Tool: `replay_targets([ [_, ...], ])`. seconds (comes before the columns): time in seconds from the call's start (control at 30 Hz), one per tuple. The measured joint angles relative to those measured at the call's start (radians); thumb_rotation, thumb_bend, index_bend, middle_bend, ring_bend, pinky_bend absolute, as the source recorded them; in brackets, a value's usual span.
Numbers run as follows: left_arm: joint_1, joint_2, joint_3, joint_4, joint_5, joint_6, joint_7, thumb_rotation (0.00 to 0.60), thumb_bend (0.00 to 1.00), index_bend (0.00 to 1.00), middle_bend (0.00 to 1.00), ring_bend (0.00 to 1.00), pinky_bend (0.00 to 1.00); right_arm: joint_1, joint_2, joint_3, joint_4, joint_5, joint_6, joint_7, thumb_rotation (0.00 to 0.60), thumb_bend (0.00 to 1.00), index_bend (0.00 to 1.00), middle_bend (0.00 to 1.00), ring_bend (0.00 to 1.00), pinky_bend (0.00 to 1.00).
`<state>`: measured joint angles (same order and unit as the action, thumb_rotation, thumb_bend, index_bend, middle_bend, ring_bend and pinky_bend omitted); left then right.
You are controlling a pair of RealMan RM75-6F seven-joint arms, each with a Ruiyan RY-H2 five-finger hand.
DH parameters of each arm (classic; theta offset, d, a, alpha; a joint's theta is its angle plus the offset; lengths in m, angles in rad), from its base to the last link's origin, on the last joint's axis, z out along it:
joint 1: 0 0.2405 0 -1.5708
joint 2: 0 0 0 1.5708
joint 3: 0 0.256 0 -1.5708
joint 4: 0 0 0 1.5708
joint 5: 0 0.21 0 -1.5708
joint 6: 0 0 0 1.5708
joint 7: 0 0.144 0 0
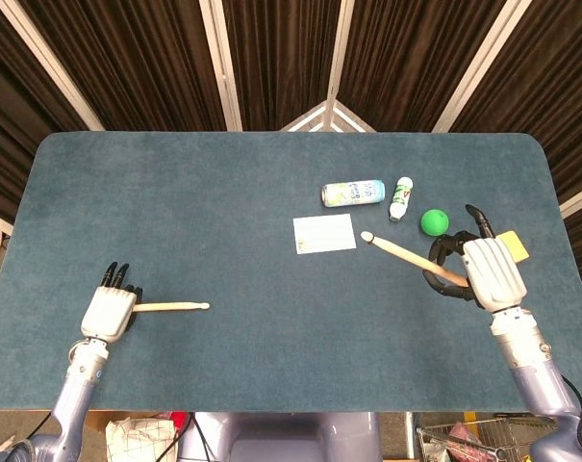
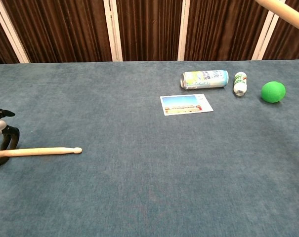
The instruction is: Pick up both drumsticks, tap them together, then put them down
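Note:
My left hand (image 1: 108, 312) sits at the table's near left, fingers curled around the butt of a wooden drumstick (image 1: 172, 307) that points right, its tip close to the cloth; the chest view shows this drumstick (image 2: 40, 151) and the left hand (image 2: 1, 136) at the frame's left edge. My right hand (image 1: 487, 272) at the near right grips the second drumstick (image 1: 406, 253), held up off the table with its tip aimed left toward the card. In the chest view only that stick's shaft (image 2: 282, 10) crosses the top right corner.
A white postcard (image 1: 323, 233) lies mid-table. Behind it lie a drink can (image 1: 353, 192) and a small bottle (image 1: 401, 197), with a green ball (image 1: 434, 222) and a yellow block (image 1: 511, 244) close to my right hand. The blue table cloth (image 1: 223, 221) spreads to the left.

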<state>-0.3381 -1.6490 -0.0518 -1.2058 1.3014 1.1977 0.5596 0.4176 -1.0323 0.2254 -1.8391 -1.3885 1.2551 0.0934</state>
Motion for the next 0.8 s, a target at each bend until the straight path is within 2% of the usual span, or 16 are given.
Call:
replay_targets([
  [0.27,0.000,-0.008,0.001,0.000,0.000,0.011,0.022,0.600,0.47,0.52,0.52,0.10,0.00,-0.001,0.001,-0.001,0.005,0.002,-0.001,0.006,0.600,0.41,0.67,0.63,0.50,0.01],
  [0.47,0.003,-0.016,0.001,0.003,0.000,0.025,0.045,0.600,0.49,0.57,0.57,0.12,0.00,-0.002,0.000,-0.002,0.009,0.000,0.001,0.011,0.600,0.41,0.67,0.63,0.50,0.01],
  [0.8,0.008,-0.032,0.003,0.025,-0.009,0.051,0.142,0.600,0.50,0.59,0.59,0.13,0.00,-0.005,0.001,-0.003,0.018,0.001,0.002,0.020,0.600,0.41,0.67,0.63,0.51,0.01],
])
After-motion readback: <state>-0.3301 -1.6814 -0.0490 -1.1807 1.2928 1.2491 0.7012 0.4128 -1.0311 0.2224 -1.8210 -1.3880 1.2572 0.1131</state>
